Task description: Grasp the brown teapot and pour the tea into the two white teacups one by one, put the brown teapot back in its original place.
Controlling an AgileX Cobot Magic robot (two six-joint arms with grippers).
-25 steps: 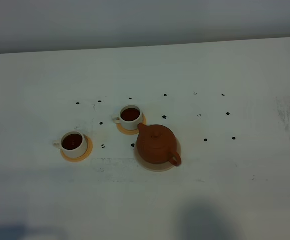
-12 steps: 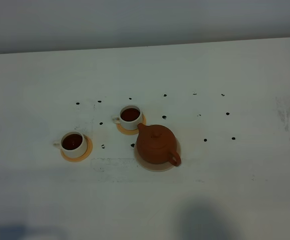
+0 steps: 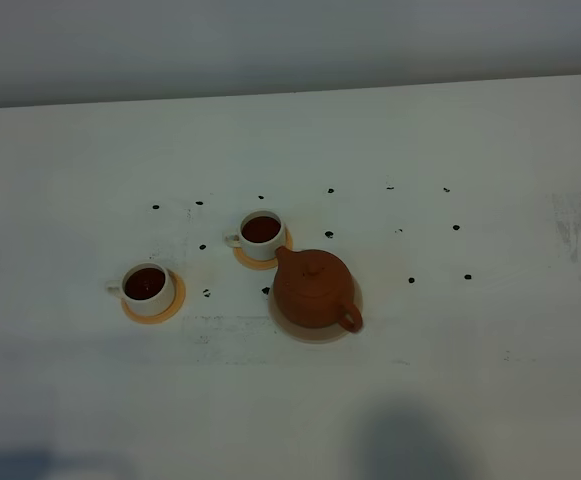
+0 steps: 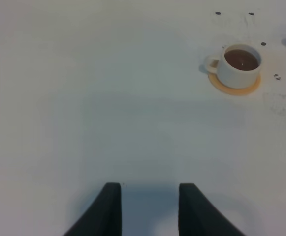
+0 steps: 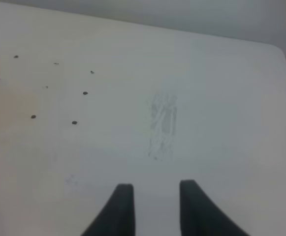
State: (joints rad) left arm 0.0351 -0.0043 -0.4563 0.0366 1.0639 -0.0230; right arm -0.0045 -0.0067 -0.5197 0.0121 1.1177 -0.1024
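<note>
1. The left end effector (image 4: 150,187) hangs over bare table (image 3: 470,380), nearer the camera than the teapot (image 3: 313,290) and well to its left. Its two dark fingers stand apart with nothing between them.
2. The right end effector (image 5: 156,186) is also over bare table, well to the right of the teapot. Its fingers are parted too and hold nothing. Just ahead of it lies a grey smudge (image 5: 162,123) on the table top.
3. The teapot sits upright with its lid on, resting on the pale disc (image 3: 315,338). Its handle points to the near right and its spout to the far left.
4. The near cup (image 3: 150,288) stands left of the teapot, well apart from it, on an orange coaster (image 3: 175,305). It holds dark tea, and its handle points away from the teapot. The left wrist view shows this cup too.
5. The far cup (image 3: 261,235) stands just beyond the teapot's spout on a second coaster (image 3: 250,262). It is also filled with dark tea.
6. Small black dots (image 3: 411,280) are scattered over the table around and beyond the teapot.
</note>
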